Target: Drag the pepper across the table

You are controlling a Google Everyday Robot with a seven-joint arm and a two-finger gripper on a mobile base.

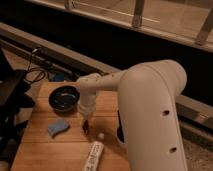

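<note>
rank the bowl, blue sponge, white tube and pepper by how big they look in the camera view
1. bowl
2. white tube and blue sponge, too alike to rank
3. pepper, under the gripper at mid table

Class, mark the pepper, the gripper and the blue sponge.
pepper (86,128): camera view, its visible middle.
gripper (86,120): camera view, its tip, down at the pepper.
blue sponge (58,127): camera view, its centre.

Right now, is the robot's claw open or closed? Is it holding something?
The claw is low over the table, right at the pepper; open, closed or holding cannot be told.
</note>
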